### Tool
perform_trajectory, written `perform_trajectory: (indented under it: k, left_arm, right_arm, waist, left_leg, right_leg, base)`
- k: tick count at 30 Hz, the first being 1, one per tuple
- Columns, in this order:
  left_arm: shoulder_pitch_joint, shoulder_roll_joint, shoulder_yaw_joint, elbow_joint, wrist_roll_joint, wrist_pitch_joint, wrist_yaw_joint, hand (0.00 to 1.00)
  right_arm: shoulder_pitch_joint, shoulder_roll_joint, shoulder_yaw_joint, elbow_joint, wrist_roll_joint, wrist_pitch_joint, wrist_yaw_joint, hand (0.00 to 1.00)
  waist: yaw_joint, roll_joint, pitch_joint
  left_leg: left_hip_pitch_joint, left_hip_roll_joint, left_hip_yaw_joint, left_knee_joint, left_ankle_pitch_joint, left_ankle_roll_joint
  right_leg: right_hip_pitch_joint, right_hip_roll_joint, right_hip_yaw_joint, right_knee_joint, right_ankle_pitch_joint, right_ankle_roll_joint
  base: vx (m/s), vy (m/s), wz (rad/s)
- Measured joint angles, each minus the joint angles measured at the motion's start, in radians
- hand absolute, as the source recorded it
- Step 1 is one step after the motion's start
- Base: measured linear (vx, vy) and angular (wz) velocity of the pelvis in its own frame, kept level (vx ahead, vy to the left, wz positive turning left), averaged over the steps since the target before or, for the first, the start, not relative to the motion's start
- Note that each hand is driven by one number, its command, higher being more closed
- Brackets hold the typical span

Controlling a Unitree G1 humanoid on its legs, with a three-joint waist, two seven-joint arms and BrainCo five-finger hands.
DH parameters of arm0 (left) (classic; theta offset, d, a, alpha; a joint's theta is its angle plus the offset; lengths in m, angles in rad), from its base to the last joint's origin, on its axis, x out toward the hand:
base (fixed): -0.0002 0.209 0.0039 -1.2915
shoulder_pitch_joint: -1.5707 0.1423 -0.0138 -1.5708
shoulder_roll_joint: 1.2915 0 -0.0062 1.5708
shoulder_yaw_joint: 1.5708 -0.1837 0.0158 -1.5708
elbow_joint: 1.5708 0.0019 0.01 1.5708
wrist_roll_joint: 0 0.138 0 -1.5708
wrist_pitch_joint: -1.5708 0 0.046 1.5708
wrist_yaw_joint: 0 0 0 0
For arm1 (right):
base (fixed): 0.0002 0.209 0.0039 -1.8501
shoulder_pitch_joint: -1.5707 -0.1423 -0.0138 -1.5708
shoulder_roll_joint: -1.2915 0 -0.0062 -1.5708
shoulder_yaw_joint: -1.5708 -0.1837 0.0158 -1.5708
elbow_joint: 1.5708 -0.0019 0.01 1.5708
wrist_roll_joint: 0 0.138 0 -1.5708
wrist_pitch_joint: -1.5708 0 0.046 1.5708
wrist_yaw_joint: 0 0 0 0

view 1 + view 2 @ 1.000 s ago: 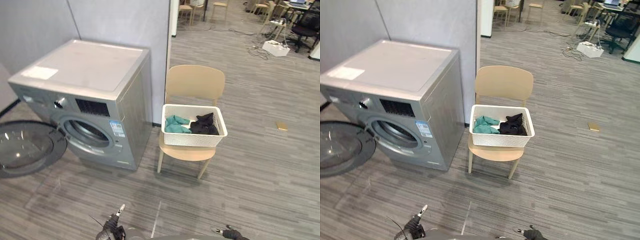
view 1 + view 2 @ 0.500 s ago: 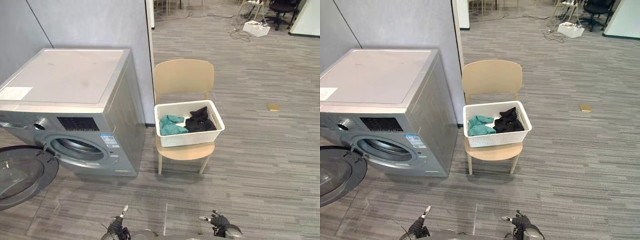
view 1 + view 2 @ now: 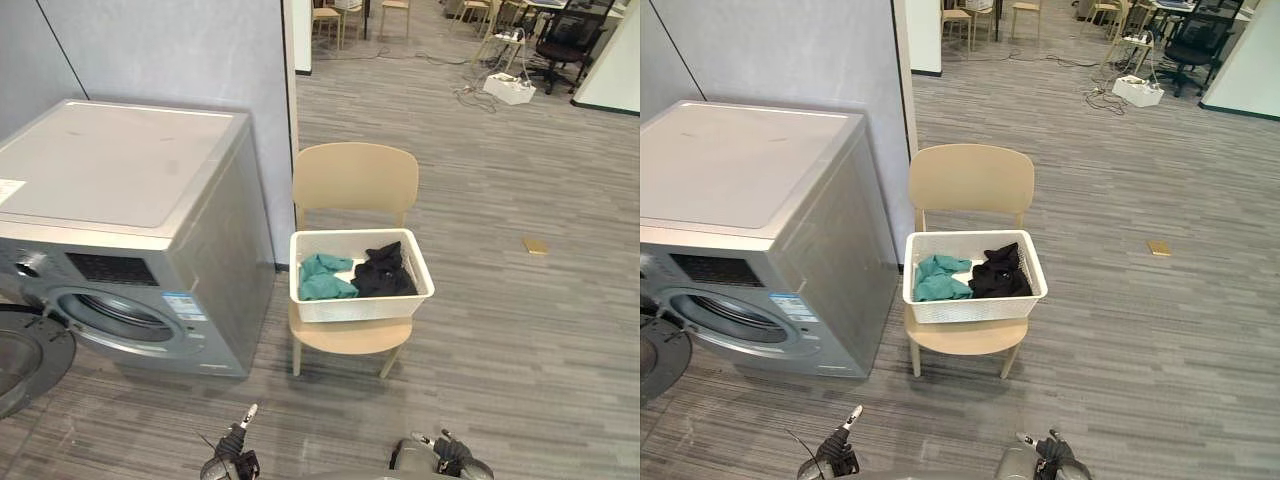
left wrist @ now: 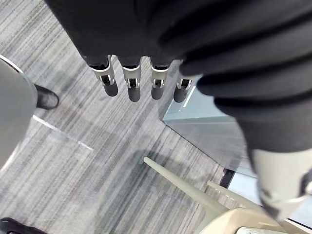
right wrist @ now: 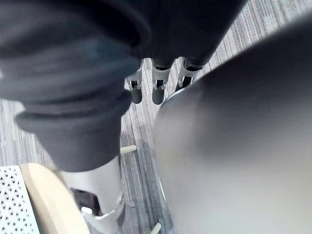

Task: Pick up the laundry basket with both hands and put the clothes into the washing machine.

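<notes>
**Basket on chair, both hands low and empty**

The white laundry basket [image 3: 362, 303] sits on the seat of a pale wooden chair [image 3: 355, 180], its long side facing the robot. Two garments lie inside: a teal one [image 3: 322, 280] on the robot's left and a black one [image 3: 385, 272] on its right, touching in the middle.

The washing machine [image 3: 110, 190] stands just to the left of the chair, with a narrow gap between them. It is silver-grey with a flat top. Its round door [image 3: 25, 360] is swung open at the lower left, and the drum opening [image 3: 115, 312] faces the robot. A grey partition wall [image 3: 160, 50] rises behind the machine.

The left hand [image 3: 232, 458] shows at the bottom edge of the left eye view, well apart from the basket. In its wrist view the fingers [image 4: 129, 83] hang straight in a row, slightly spread, over bare floor, and grasp nothing.

The right hand [image 3: 447, 455] is also at the bottom edge, on the robot's right and likewise far from the basket. Its fingers [image 5: 157, 87] are straight and relaxed with nothing between them (chair seat [image 5: 48, 204] and a corner of the basket's perforated wall visible past them).

On the grey plank floor, a small tan object [image 3: 535, 245] lies to the right of the chair. A white box [image 3: 508, 88] sits farther back.
</notes>
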Motion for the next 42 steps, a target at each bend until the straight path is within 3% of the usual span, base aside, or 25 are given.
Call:
perform_trajectory:
  k: [1,5,8,9,12,13,14,15,16,17,18,19,20,21,24,28,31,34,37,40,42]
  left_arm:
    - [0.005,-0.027,0.014,0.003,0.019,-0.001,-0.002,0.0]
    - [0.019,-0.049,0.014,0.004,0.03,-0.001,-0.003,0.0]
    - [0.021,-0.038,0.011,0.002,0.026,-0.001,-0.002,0.0]
    - [0.017,-0.028,0.0,-0.006,0.024,-0.001,-0.001,0.0]
    - [0.035,0.005,-0.037,-0.018,0.005,-0.002,0.003,0.0]
    - [0.039,0.017,-0.062,-0.034,-0.008,-0.003,0.003,0.0]
    - [0.045,0.029,-0.098,-0.043,-0.013,-0.004,0.002,0.0]
    - [0.044,0.031,-0.114,-0.047,-0.013,-0.006,0.003,0.0]
    - [0.048,0.03,-0.121,-0.05,-0.013,-0.021,0.006,0.0]
    - [0.05,0.027,-0.122,-0.05,-0.012,-0.024,0.006,0.0]
    - [0.057,0.021,-0.123,-0.049,-0.012,-0.026,0.008,0.0]
    - [0.056,0.021,-0.119,-0.048,-0.011,-0.027,0.011,0.0]
    - [0.065,0.038,-0.127,-0.048,-0.002,-0.033,0.024,0.0]
    - [0.066,0.072,-0.141,-0.04,0.015,-0.03,0.027,0.0]
    - [0.065,0.107,-0.164,-0.036,0.073,-0.031,0.027,0.0]
    - [0.069,0.126,-0.164,-0.025,0.11,-0.031,0.026,0.0]
    - [0.069,0.118,-0.192,-0.027,0.107,-0.032,0.025,0.0]
    - [0.046,0.126,-0.211,-0.038,0.103,-0.034,0.027,0.0]
    - [-0.002,0.132,-0.233,-0.058,0.081,-0.04,0.031,0.0]
    - [-0.047,0.14,-0.253,-0.087,0.047,-0.045,0.046,0.0]
    - [-0.065,0.145,-0.274,-0.095,0.019,-0.046,0.048,0.0]
  right_arm:
    - [-0.001,-0.02,-0.002,0.006,-0.004,-0.001,0.0,0.0]
    - [-0.015,-0.034,-0.03,0.034,-0.002,-0.001,0.001,0.0]
    - [-0.016,-0.036,-0.031,0.053,0.025,-0.005,-0.001,0.0]
    - [-0.016,-0.036,-0.025,0.051,0.051,-0.003,-0.003,0.0]
    - [0.002,-0.03,0.049,-0.081,0.109,0.002,-0.022,0.0]
    - [0.002,-0.027,0.059,-0.218,0.118,0.002,-0.04,0.0]
    - [-0.001,-0.027,0.057,-0.383,0.127,0.0,-0.062,0.0]
    - [-0.006,-0.029,0.054,-0.457,0.126,-0.005,-0.073,0.0]
    - [-0.023,-0.04,0.05,-0.609,0.126,-0.035,-0.108,0.0]
    - [-0.034,-0.05,0.049,-0.662,0.125,-0.048,-0.121,0.0]
    - [-0.067,-0.079,0.047,-0.743,0.125,-0.069,-0.139,0.0]
    - [-0.099,-0.089,0.043,-0.778,0.119,-0.088,-0.157,0.0]
    - [-0.117,-0.088,0.047,-0.818,0.111,-0.088,-0.17,0.0]
    - [-0.133,-0.082,0.067,-0.889,0.101,-0.097,-0.178,0.0]
    - [-0.173,-0.089,0.102,-0.996,0.062,-0.128,-0.177,0.0]
    - [-0.279,-0.16,0.261,-0.964,0.023,-0.14,-0.148,0.0]
    - [-0.396,-0.22,0.357,-0.8,0.004,-0.134,-0.124,0.0]
    - [-0.566,-0.271,0.456,-0.611,-0.006,-0.112,-0.106,0.0]
    - [-0.744,-0.325,0.55,-0.445,-0.002,-0.104,-0.074,0.0]
    - [-0.905,-0.359,0.641,-0.329,-0.001,-0.093,-0.041,0.0]
    - [-0.965,-0.379,0.701,-0.278,-0.006,-0.086,-0.022,0.0]
  waist:
    - [-0.001,0.031,-0.015]
    - [-0.026,0.056,-0.029]
    - [-0.028,0.053,-0.028]
    - [-0.024,0.051,-0.027]
    - [-0.023,0.024,-0.001]
    - [-0.022,0.021,0.001]
    - [-0.024,0.016,0.004]
    - [-0.026,0.014,0.007]
    - [-0.025,0.015,0.008]
    - [-0.025,0.018,0.008]
    - [-0.027,0.035,0.001]
    - [-0.021,0.036,0.005]
    - [-0.02,0.018,0.003]
    - [-0.026,-0.019,-0.008]
    - [-0.024,-0.042,-0.016]
    - [0.007,-0.029,-0.013]
    - [0.032,-0.017,-0.003]
    - [0.038,-0.019,0.06]
    - [0.088,-0.02,0.139]
    - [0.106,-0.024,0.232]
    - [0.132,-0.025,0.257]
  left_leg:
    - [-0.012,0.033,-0.02,0.008,0.03,-0.025]
    - [-0.021,0.085,-0.063,0.008,0.142,-0.064]
    - [-0.086,0.142,-0.136,0.142,0.173,-0.069]
    - [-0.145,0.151,-0.158,0.263,0.191,-0.06]
    - [-0.293,0.154,-0.181,0.55,0.298,-0.089]
    - [-0.359,0.135,-0.173,0.63,0.217,-0.082]
    - [-0.401,0.11,-0.121,0.618,0.127,-0.054]
    - [-0.406,0.102,-0.092,0.567,0.105,-0.05]
    - [-0.382,0.087,-0.051,0.342,0.104,-0.04]
    - [-0.371,0.084,-0.044,0.24,0.11,-0.045]
    - [-0.371,0.075,-0.045,0.1,0.175,-0.042]
    - [-0.365,0.063,-0.055,0.093,0.219,-0.058]
    - [-0.356,0.034,-0.042,0.075,0.214,-0.049]
    - [-0.347,-0.003,-0.026,0.043,0.218,-0.038]
    - [-0.327,-0.062,-0.012,0.014,0.226,-0.019]
    - [-0.285,-0.068,0.004,-0.031,0.228,-0.013]
    - [-0.286,-0.066,-0.005,-0.071,0.252,-0.009]
    - [-0.309,-0.059,-0.031,-0.103,0.289,-0.009]
    - [-0.368,-0.047,-0.048,-0.097,0.312,-0.005]
    - [-0.436,-0.049,-0.098,-0.056,0.322,-0.004]
    - [-0.48,-0.051,-0.124,-0.043,0.329,-0.005]
  right_leg:
    - [0.004,0.021,-0.024,0.005,-0.029,-0.019]
    - [0.035,0.059,-0.091,0.03,-0.109,-0.055]
    - [0.12,0.107,-0.158,-0.028,-0.137,-0.074]
    - [0.156,0.122,-0.173,-0.058,-0.135,-0.083]
    - [0.211,0.131,-0.17,-0.114,-0.118,-0.111]
    - [0.209,0.123,-0.152,-0.134,-0.113,-0.118]
    - [0.217,0.109,-0.134,-0.17,-0.095,-0.111]
    - [0.227,0.103,-0.129,-0.186,-0.081,-0.1]
    - [0.246,0.093,-0.122,-0.216,-0.064,-0.084]
    - [0.247,0.092,-0.118,-0.22,-0.062,-0.08]
    - [0.241,0.098,-0.108,-0.228,-0.057,-0.057]
    - [0.243,0.094,-0.087,-0.243,-0.055,-0.034]
    - [0.248,0.075,-0.072,-0.265,-0.043,-0.023]
    - [0.248,0.036,-0.065,-0.289,-0.032,-0.005]
    - [0.266,-0.011,-0.065,-0.317,0.0,0.016]
    - [0.278,-0.015,-0.067,-0.322,0.009,0.017]
    - [0.267,-0.009,-0.075,-0.323,0.01,0.02]
    - [0.246,0.001,-0.103,-0.322,0.027,0.021]
    - [0.199,0.014,-0.115,-0.321,0.065,0.012]
    - [0.184,0.017,-0.157,-0.317,0.07,0.009]
    - [0.161,0.018,-0.175,-0.317,0.07,0.009]
  base:
    - [0.2,-0.368,0.14]
    - [0.21,-0.381,0.32]
    - [0.14,-0.255,0.49]
    - [0.13,-0.205,0.32]
    - [0.12,-0.145,-0.1]
    - [0.13,-0.044,-0.53]
    - [0.11,-0.004,-0.45]
    - [0.13,0.051,-0.37]
    - [0.11,0.082,-0.21]
    - [0.15,0.242,-0.29]
    - [0.13,0.272,-0.4]
    - [0.12,0.28,-0.48]
    - [0.17,0.223,-0.39]
    - [0.2,0.187,-0.16]
    - [0.18,0.167,0.01]
    - [0.09,0.036,-0.08]
    - [0.02,-0.045,0.07]
    - [-0.06,-0.026,0.17]
    - [-0.12,0.011,0.16]
    - [-0.12,0.021,0.42]
    - [-0.12,0.008,0.31]
